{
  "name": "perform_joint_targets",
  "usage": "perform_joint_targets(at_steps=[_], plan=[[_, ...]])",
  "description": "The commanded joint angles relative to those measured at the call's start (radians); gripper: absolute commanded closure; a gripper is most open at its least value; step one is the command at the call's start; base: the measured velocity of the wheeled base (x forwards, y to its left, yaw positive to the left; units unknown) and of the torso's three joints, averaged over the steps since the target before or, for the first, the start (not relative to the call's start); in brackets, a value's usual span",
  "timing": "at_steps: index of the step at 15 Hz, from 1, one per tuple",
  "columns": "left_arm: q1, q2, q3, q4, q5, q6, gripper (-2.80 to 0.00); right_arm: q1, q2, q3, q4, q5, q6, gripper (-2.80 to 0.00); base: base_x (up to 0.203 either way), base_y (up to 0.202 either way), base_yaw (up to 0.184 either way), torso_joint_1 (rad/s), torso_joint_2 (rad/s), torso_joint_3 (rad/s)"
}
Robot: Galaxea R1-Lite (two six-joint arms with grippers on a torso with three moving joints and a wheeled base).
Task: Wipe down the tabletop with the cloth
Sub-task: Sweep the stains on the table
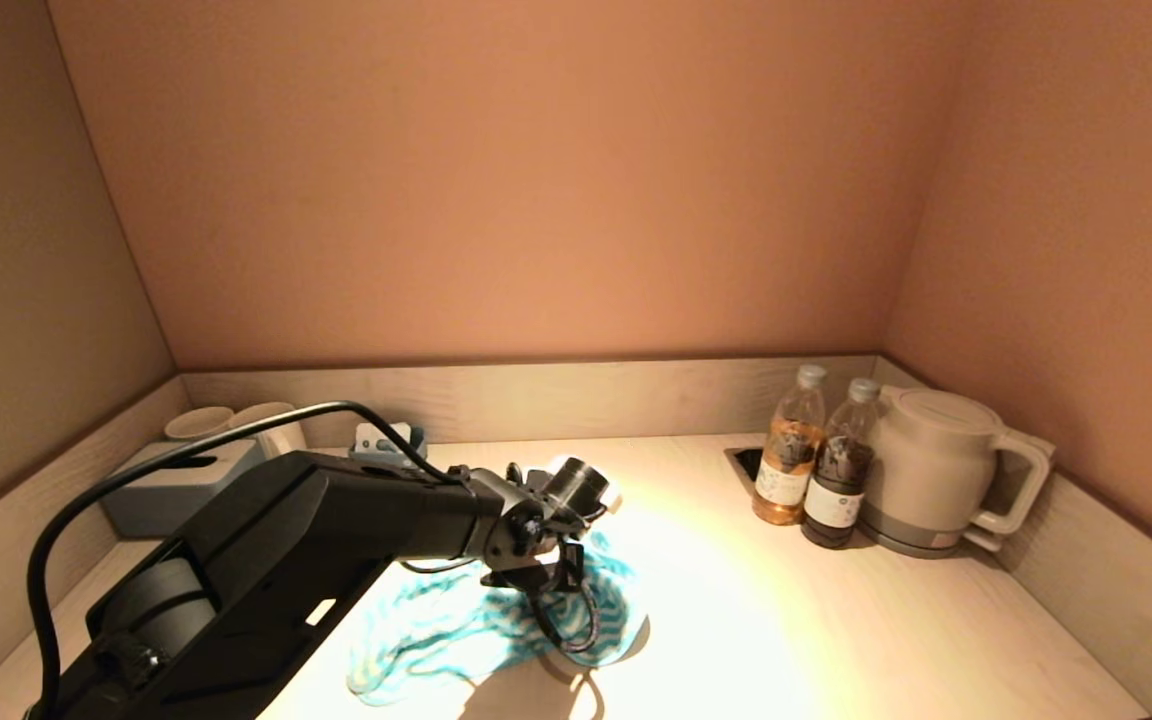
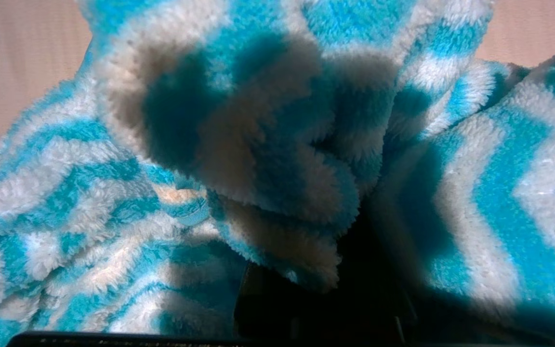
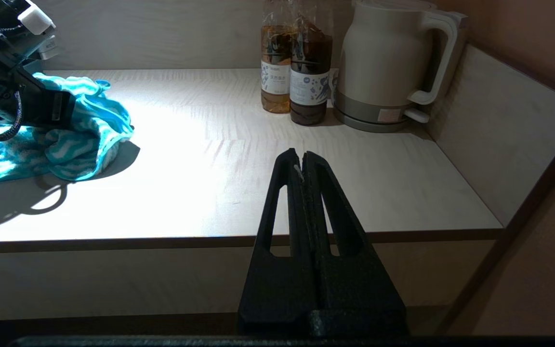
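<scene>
I see two clear plastic bottles at the back right of the tabletop (image 1: 836,620): the amber bottle (image 1: 788,460) and, touching it, the dark bottle (image 1: 839,478). Both carry pale paper labels, but the print is too small for me to read. Just beside them stands a smooth cream kettle (image 1: 941,470) with a curved handle, on a grey base.

The tabletop is pale wood grain with a low raised edge. The cloth (image 1: 496,620) lies crumpled on its left-centre part; it is fluffy fleece with turquoise and white zigzag stripes.

My left gripper (image 1: 548,585) is down on the cloth, which covers its wrist view, and its fingers are nearly shut, pinching the cloth.

My right gripper (image 3: 302,166) hangs in front of the table edge, its two black textured fingers pressed together, holding nothing
</scene>
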Motion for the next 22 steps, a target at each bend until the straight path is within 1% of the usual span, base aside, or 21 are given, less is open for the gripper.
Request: perform_joint_targets(at_steps=[1,3,4,5,6,7,9,11,12,13,14,15,16,17,18,19,20,21,22], plan=[[0.025,-0.035,0.003,0.043,0.005,-0.039,0.0,0.0,0.0,0.0,-0.002,0.001,0.0,0.0,0.0,0.0,0.0,0.0,0.0,0.0],[0.055,-0.097,0.009,0.197,0.006,-0.142,0.0,0.0,0.0,0.0,0.0,0.001,0.0,0.0,0.0,0.0,0.0,0.0,0.0,0.0],[0.06,-0.105,0.016,0.264,0.004,-0.184,0.0,0.0,0.0,0.0,0.0,0.001,0.0,0.0,0.0,0.0,0.0,0.0,0.0,0.0],[0.059,-0.096,0.023,0.3,0.002,-0.211,0.0,0.0,0.0,0.0,0.0,0.001,0.0,0.0,0.0,0.0,0.0,0.0,0.0,0.0],[0.049,-0.092,0.027,0.31,-0.001,-0.221,0.0,0.0,0.0,0.0,-0.001,0.001,0.0,0.0,0.0,0.0,0.0,0.0,0.0,0.0],[0.023,-0.093,0.031,0.315,-0.006,-0.228,0.0,0.0,0.0,0.0,-0.002,0.001,0.0,0.0,0.0,0.0,0.0,0.0,0.0,0.0],[-0.055,-0.099,0.036,0.319,-0.01,-0.239,0.0,0.0,0.0,0.0,0.0,0.001,0.0,0.0,0.0,0.0,0.0,0.0,0.0,0.0],[-0.075,-0.099,0.031,0.319,-0.011,-0.241,0.0,0.0,0.0,0.0,0.0,0.001,0.0,0.0,0.0,0.0,0.0,0.0,0.0,0.0],[-0.122,-0.093,0.017,0.314,-0.012,-0.238,0.0,0.0,0.0,0.0,0.0,0.001,0.0,0.0,0.0,0.0,0.0,0.0,0.0,0.0],[-0.184,-0.085,0.0,0.302,-0.016,-0.225,0.0,0.0,0.0,0.0,0.0,0.001,0.0,0.0,0.0,0.0,0.0,0.0,0.0,0.0],[-0.209,-0.08,-0.009,0.266,-0.033,-0.186,0.0,0.0,0.0,0.0,0.0,0.001,0.0,0.0,0.0,0.0,0.0,0.0,0.0,0.0],[-0.224,-0.074,-0.011,0.223,-0.074,-0.142,0.0,0.0,0.0,0.0,0.0,0.001,0.0,0.0,0.0,0.0,0.0,0.0,0.0,0.0],[-0.229,-0.068,-0.012,0.201,-0.09,-0.121,0.0,0.0,0.0,0.0,-0.002,0.001,0.0,0.0,0.0,0.0,0.0,0.0,0.0,0.0],[-0.235,-0.058,-0.012,0.158,-0.105,-0.085,0.0,0.0,0.0,0.0,0.0,0.001,0.0,0.0,0.0,0.0,0.0,0.0,0.0,0.0],[-0.241,-0.039,-0.012,0.11,-0.106,-0.044,0.0,0.0,0.0,0.0,0.0,0.001,0.0,0.0,0.0,0.0,0.0,0.0,0.0,0.0],[-0.242,-0.03,-0.013,0.075,-0.103,-0.012,0.0,0.0,0.0,0.0,0.0,0.001,0.0,0.0,0.0,0.0,0.0,0.0,0.0,0.0],[-0.238,-0.02,-0.013,0.012,-0.101,0.029,0.0,0.0,0.0,0.0,-0.001,0.001,0.0,0.0,0.0,0.0,0.0,0.0,0.0,0.0],[-0.213,-0.009,-0.013,-0.036,-0.099,0.047,0.0,0.0,0.0,0.0,0.0,0.001,0.0,0.0,0.0,0.0,0.0,0.0,0.0,0.0],[-0.169,0.006,-0.013,-0.08,-0.097,0.067,0.0,0.0,0.0,0.0,-0.001,0.001,0.0,0.0,0.0,0.0,0.0,0.0,0.0,0.0]])
